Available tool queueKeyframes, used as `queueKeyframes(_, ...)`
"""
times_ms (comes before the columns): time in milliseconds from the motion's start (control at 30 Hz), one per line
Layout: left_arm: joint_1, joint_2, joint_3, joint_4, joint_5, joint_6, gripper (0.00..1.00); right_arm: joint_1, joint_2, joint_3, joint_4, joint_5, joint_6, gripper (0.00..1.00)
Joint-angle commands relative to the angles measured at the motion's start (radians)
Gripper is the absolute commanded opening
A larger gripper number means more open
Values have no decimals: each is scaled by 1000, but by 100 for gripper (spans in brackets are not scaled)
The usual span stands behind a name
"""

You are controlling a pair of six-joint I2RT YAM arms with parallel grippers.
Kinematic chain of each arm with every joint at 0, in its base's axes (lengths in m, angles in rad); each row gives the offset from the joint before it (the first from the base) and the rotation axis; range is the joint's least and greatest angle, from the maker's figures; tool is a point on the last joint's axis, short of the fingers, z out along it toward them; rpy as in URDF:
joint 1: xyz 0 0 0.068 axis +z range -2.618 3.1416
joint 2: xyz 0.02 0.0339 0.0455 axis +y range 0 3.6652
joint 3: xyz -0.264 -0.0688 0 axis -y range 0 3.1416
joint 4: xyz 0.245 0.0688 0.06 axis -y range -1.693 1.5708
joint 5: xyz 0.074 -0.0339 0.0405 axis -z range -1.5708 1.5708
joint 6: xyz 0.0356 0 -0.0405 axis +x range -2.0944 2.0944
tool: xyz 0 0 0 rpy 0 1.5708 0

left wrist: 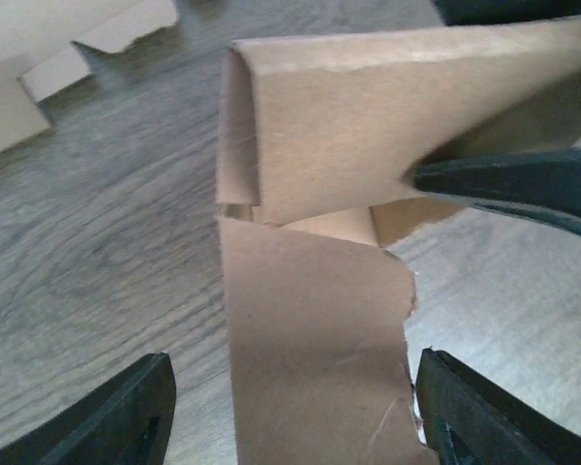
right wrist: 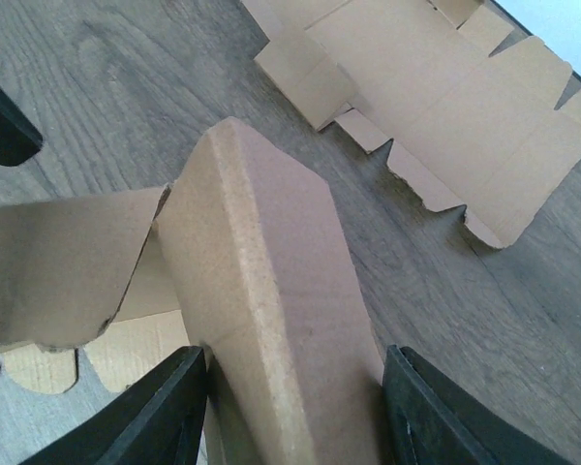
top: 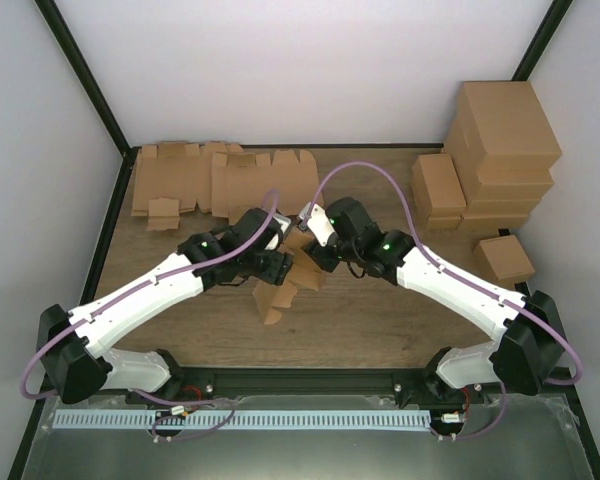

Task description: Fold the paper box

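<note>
The right pincer [right wrist: 295,387] clamps the paper box's [right wrist: 261,242] folded wall between its fingers, likely to hold the crease; the left pincer [left wrist: 295,373] stands open astride a flap [left wrist: 310,291].

I see my paper box [left wrist: 310,368] is plain brown; left gripper [left wrist: 290,412] and right gripper [right wrist: 295,407] black; the bench [left wrist: 97,223] beneath them shows grey-brown wood grain.

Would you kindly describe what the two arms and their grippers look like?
Both the left arm and the right arm have white link covers between black joints and black bases. A purple cable loops along each, and a small green light glows near each wrist. The left gripper and right gripper have plain black, wedge-shaped fingers.
</note>
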Motion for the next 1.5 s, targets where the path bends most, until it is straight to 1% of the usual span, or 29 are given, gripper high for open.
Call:
queueKeyframes(0, -9, -13, 29, -14, -130, 3, 66, 15, -7, -19, 9, 47, -10, 51)
queueKeyframes(200, -8, -102, 26, 20, -143, 1, 41, 23, -22, -34, 27, 86, -9, 50)
queueKeyframes(233, -8, -113, 26, 24, -139, -4, 35, 25, -22, -36, 29, 88, -8, 50)
queueKeyframes(300, -8, -122, 25, 27, -136, -12, 28, 29, -18, -36, 31, 96, -5, 48)
queueKeyframes(433, -7, -112, 19, 16, -139, -34, 27, 53, -14, -44, 31, 122, -6, 48)
queueKeyframes(633, -6, -115, -16, 63, -83, -52, 24, 91, -22, -61, 29, 167, -2, 49)
queueKeyframes(867, -4, -118, -21, 69, -84, -61, 24, 128, -83, -97, 69, 181, 2, 54)
queueKeyframes(967, -2, -122, -26, 72, -79, -61, 24, 129, -106, -94, 81, 181, -7, 58)
queueKeyframes(1100, 0, -123, -27, 75, -68, -61, 24, 129, -111, -68, 76, 187, -33, 59)
queueKeyframes(1167, 1, -123, -29, 78, -64, -63, 24, 129, -110, -58, 77, 198, -45, 56)
queueKeyframes(1233, 3, -127, -34, 80, -63, -64, 24, 130, -108, -53, 76, 194, -60, 50)
queueKeyframes(1300, 4, -133, -40, 84, -63, -66, 24, 131, -111, -53, 75, 185, -62, 46)
queueKeyframes(1433, 18, -152, -48, 88, -52, -71, 24, 171, -116, -71, 85, 208, -81, 44)
queueKeyframes(1467, 22, -159, -46, 86, -49, -72, 24, 177, -111, -75, 86, 205, -85, 42)
